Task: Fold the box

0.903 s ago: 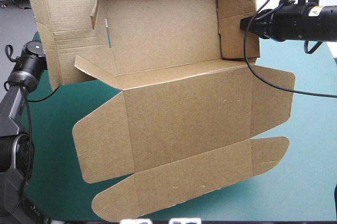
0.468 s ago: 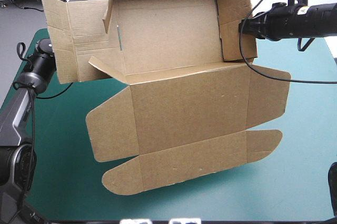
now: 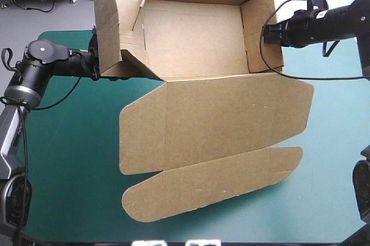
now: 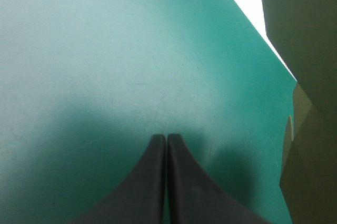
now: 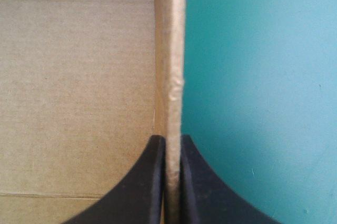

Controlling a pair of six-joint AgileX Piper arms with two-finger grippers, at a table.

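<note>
Box (image 3: 196,49) is held up above the desk (image 3: 69,159), long axis spanning my arms: right end effector (image 5: 172,147) pinches its right wall, left end effector (image 4: 167,138), pressed together empty, has the left wall just beside it.

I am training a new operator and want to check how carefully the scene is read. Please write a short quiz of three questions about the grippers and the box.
1. True or false: the right gripper is shut on a raised wall of the box.
2. What is between the fingers of the left gripper? A) brown board B) nothing C) a cable
3. Fill in: the lid spreads out from the tray toward the ____ edge of the table.

Key: 1 true; 2 B; 3 near.
</note>
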